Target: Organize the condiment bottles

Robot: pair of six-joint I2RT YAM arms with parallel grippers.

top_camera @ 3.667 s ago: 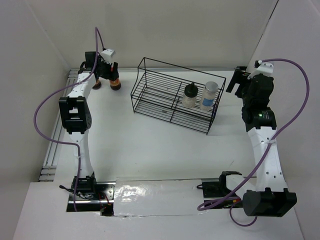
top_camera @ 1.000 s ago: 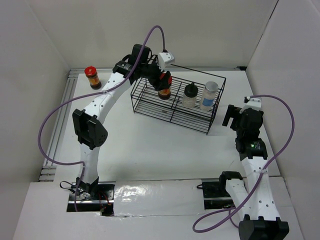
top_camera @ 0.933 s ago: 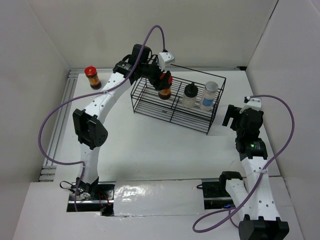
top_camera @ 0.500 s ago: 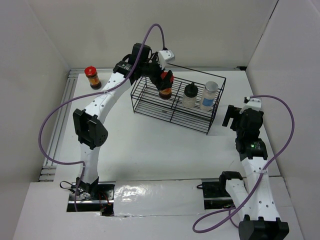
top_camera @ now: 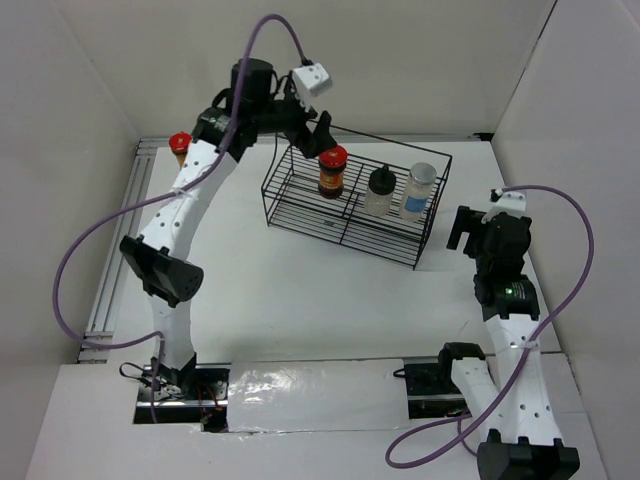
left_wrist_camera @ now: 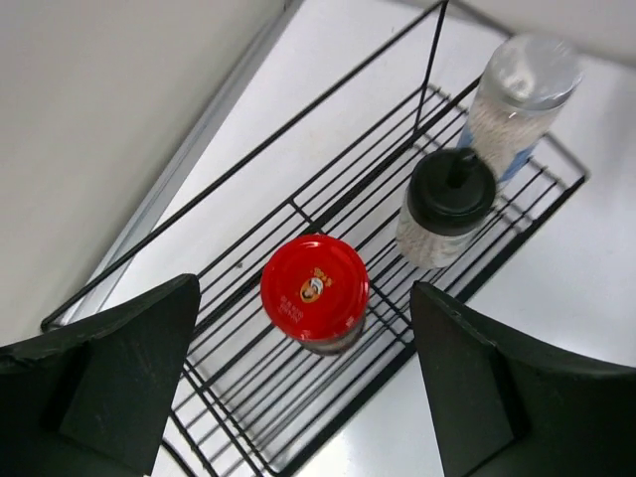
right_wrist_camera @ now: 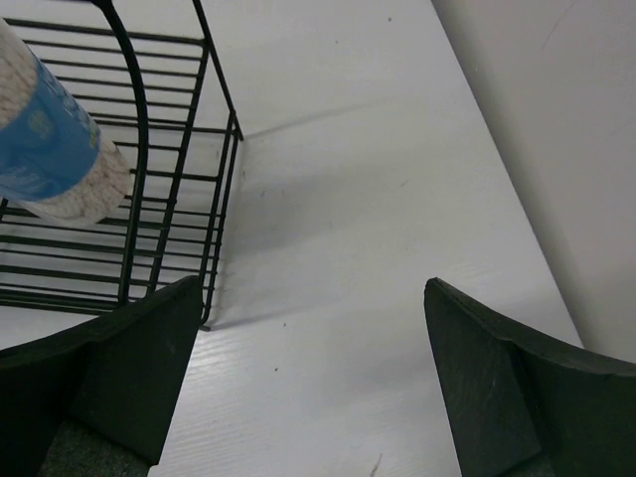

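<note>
A black wire rack [top_camera: 340, 243] holds three condiment bottles in a row. They are a dark jar with a red lid [top_camera: 333, 169], a clear bottle with a black cap [top_camera: 380, 189] and a whitish bottle with a pale cap [top_camera: 421, 188]. My left gripper [top_camera: 317, 133] hangs open just above the red-lidded jar [left_wrist_camera: 314, 288], not touching it. A second red-lidded jar [top_camera: 180, 143] stands at the far left, partly behind the left arm. My right gripper [top_camera: 464, 228] is open over bare table, right of the rack.
The rack's tall back rim [left_wrist_camera: 298, 204] and right end wall [right_wrist_camera: 214, 149] stand close to both grippers. An aluminium rail [top_camera: 115, 270] borders the table's left edge. White walls enclose the back and both sides.
My left gripper has opened, let go of the red-lidded jar inside the rack and risen up and back. The jar stays upright in the rack. The right arm has moved down and toward the table's front edge.
</note>
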